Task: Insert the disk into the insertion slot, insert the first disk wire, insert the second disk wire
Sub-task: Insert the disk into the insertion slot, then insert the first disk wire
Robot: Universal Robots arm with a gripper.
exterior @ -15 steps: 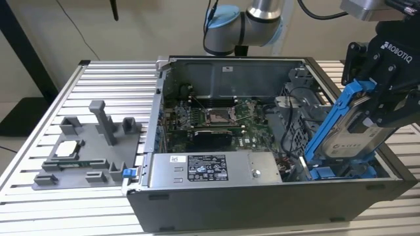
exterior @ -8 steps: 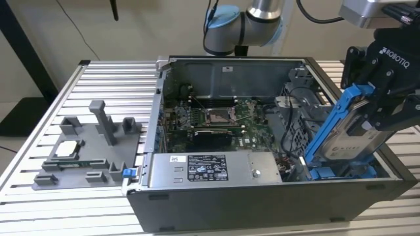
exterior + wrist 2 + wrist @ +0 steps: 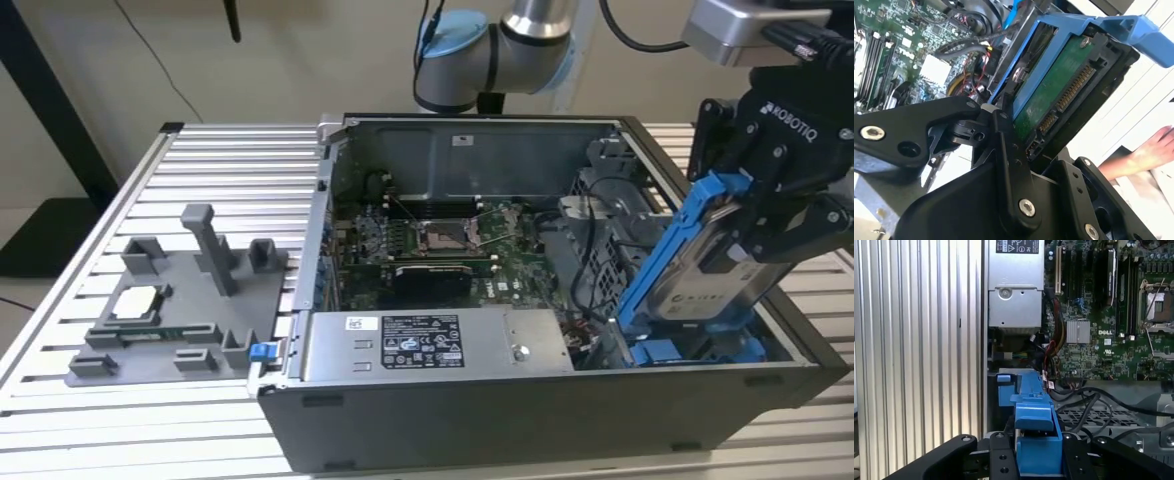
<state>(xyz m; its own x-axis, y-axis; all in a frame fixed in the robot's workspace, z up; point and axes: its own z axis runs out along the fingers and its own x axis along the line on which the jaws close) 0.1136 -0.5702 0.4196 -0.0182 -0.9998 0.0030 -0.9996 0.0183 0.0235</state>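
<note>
A: What does the exterior view show?

B: The black two-fingered gripper (image 3: 771, 222) is clamped on the disk (image 3: 714, 285), a flat silver-white rectangular hard drive with a printed label, framed in a bright blue plastic carrier. The disk stands tilted on end at the near corner of the open grey metal computer case (image 3: 534, 420), on the exterior view's right.

A: And the insertion slot?

B: The insertion slot (image 3: 694, 350), a narrow grey metal bay with bright blue plastic parts, lies just under the disk. The disk's lower end is down at the slot, and the rest leans up out of the case. A grey labelled power-supply box (image 3: 427, 343) sits along the case's near edge. A grey plastic fixture (image 3: 174, 300) stands beside the case on the slatted aluminium table (image 3: 200, 150).

A: The second wrist view?

B: Black fingers (image 3: 1006, 150) press the disk (image 3: 1064, 95) from both sides. Its green circuit-board face and connector pins show. A person's hand (image 3: 1154, 147) lies beyond it, apart.

A: And the first wrist view?

B: The gripper (image 3: 1036, 452) pinches the disk (image 3: 1036, 440) by its blue carrier end. The power-supply box (image 3: 1015, 290) and the green motherboard (image 3: 1104, 340) lie beyond.
</note>
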